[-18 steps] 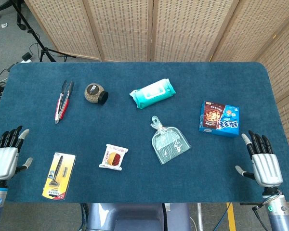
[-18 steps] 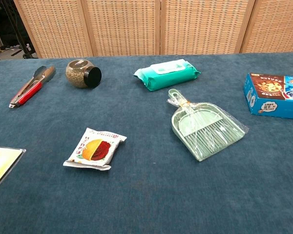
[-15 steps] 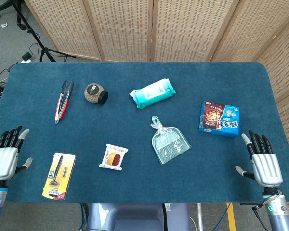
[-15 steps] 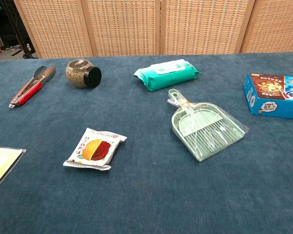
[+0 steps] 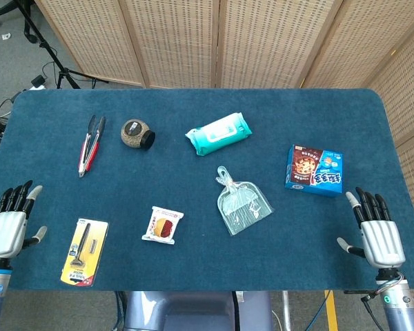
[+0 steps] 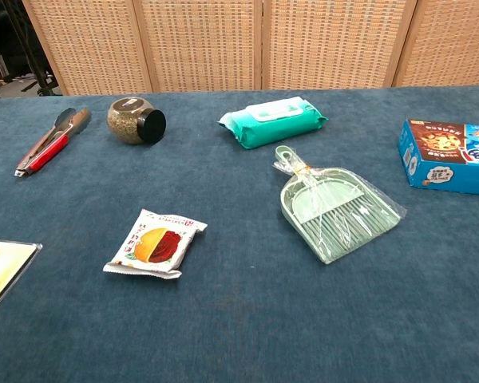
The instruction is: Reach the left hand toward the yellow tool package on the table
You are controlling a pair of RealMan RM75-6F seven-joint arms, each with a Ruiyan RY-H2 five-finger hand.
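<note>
The yellow tool package point(image 5: 85, 251) lies flat near the table's front left edge, a black tool showing through its clear front. Only its corner point(image 6: 1, 271) shows at the left border of the chest view. My left hand point(image 5: 8, 226) hovers just left of the package, at the table's left edge, fingers spread and holding nothing. My right hand point(image 5: 376, 230) is at the front right corner, fingers apart and empty. Neither hand shows in the chest view.
On the blue table point(image 5: 193, 172) lie red-handled tongs point(image 5: 89, 143), a dark-lidded jar point(image 5: 136, 134), a teal wipes pack point(image 5: 219, 133), a green dustpan set point(image 5: 242, 202), a snack packet point(image 5: 163, 225) and a blue biscuit box point(image 5: 314, 170). Wicker screens stand behind.
</note>
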